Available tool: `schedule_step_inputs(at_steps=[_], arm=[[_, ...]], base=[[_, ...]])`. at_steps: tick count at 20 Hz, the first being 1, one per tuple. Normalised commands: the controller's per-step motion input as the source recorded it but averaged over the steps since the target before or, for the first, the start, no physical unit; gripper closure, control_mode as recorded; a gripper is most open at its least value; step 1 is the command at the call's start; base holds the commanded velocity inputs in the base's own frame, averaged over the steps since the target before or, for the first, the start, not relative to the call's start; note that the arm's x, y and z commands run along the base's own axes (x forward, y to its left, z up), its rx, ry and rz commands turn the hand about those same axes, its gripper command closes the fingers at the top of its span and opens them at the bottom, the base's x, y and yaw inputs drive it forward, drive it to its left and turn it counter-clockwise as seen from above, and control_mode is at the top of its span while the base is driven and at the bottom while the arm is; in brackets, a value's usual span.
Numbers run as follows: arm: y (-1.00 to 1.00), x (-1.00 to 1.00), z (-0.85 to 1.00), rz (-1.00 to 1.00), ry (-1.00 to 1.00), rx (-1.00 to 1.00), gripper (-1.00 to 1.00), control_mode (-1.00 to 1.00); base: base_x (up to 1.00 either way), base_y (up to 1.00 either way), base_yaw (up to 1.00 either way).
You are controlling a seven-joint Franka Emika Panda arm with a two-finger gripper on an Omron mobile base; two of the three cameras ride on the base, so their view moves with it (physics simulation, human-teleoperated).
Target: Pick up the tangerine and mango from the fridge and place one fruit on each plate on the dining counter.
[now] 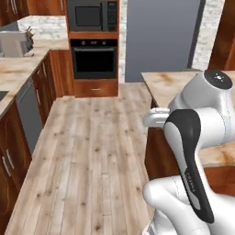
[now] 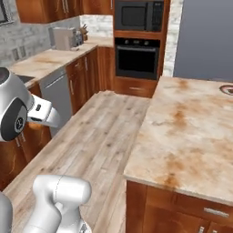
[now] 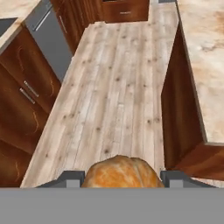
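Pointing down over the wooden floor (image 3: 113, 87) beside the dining counter (image 3: 205, 65), the gripper (image 3: 121, 178) grasps the tangerine (image 3: 121, 173), its wider axis spanning the fingers.

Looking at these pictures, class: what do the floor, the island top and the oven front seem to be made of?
Floor: pale wood planks, matt; visible seams, grain and knots.
Island top: polished stone, probably; beige mottled with rusty patches, no seams.
Oven front: dark glass or glossy metal, hard to say; smooth black panel with a bar handle.

The tangerine (image 3: 121, 171) sits between the claw (image 3: 122, 178) fingers, above the floor (image 3: 118, 87), left of the dining counter (image 3: 205, 57).
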Motion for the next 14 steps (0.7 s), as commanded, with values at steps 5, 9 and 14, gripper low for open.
schedule_step_inputs(at_steps=[5, 9, 14], arm=[[0.0, 0.0, 0.0, 0.0, 0.0, 0.0, 1.0, 1.0], [0.0, 0.0, 0.0, 0.0, 0.0, 0.0, 1.0, 1.0], [0.0, 0.0, 0.0, 0.0, 0.0, 0.0, 1.0, 1.0]], base=[[1.0, 1.0, -0.45], [1.0, 1.0, -0.57], [0.99, 0.88, -0.64]])
